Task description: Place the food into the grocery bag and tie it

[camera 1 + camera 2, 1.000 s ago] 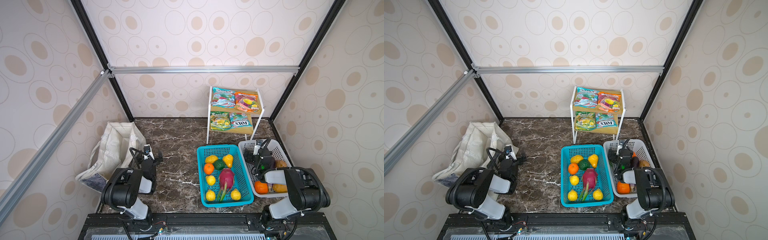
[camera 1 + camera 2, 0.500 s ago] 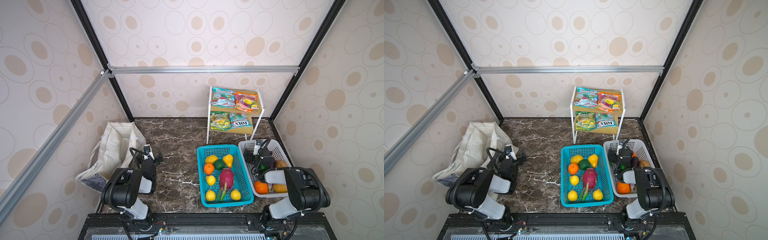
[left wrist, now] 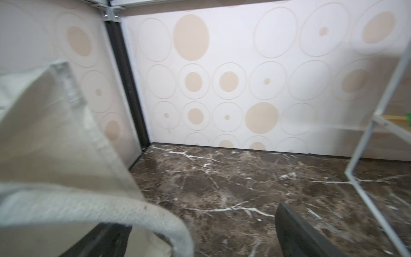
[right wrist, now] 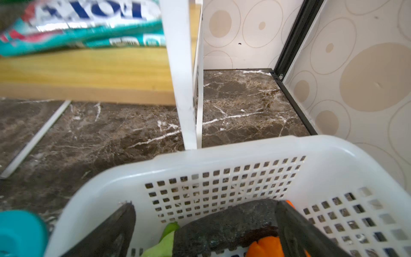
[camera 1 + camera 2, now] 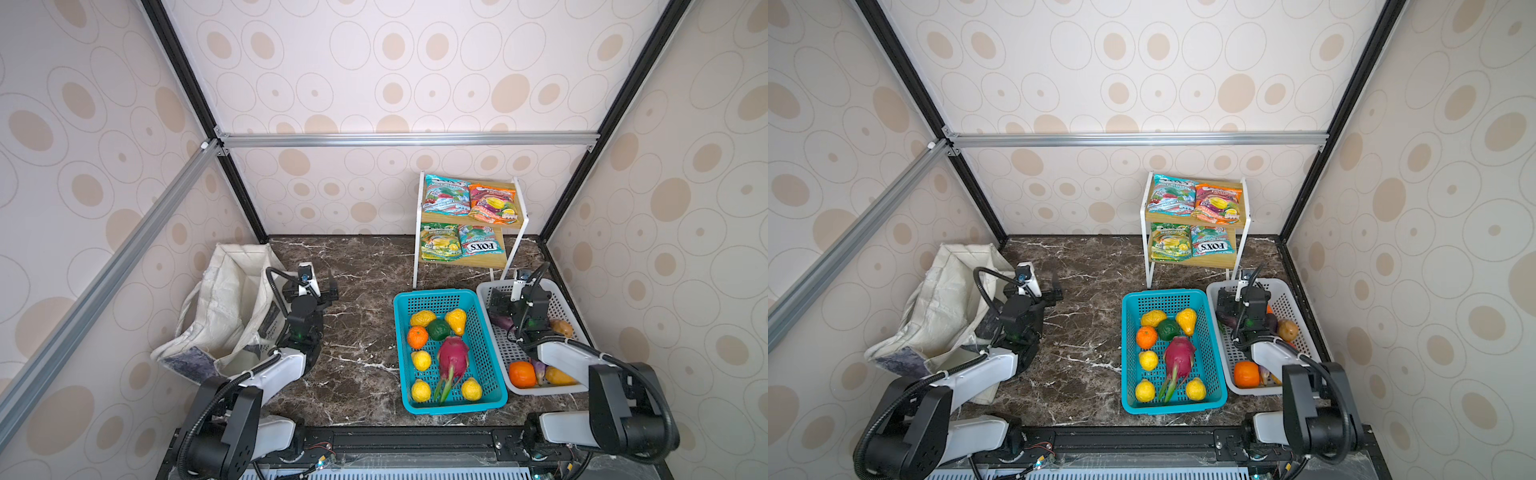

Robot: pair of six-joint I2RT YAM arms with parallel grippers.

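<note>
Canvas grocery bag [image 5: 224, 307] just beside the wide-jawed left tool [image 5: 312, 291].

The left hand [image 5: 311, 287] hangs open beside the grocery bag [image 5: 224, 307], while the right hand [image 5: 517, 300] hangs open over the white basket [image 5: 559, 293], next to the teal basket [image 5: 432, 296] holding the dragon fruit [image 5: 452, 353]

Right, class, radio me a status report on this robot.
Left gripper open beside grocery bag. Right gripper open in white basket, dark item between jaws. Other food in teal basket, on rack. Bag strap by left jaws.
</note>
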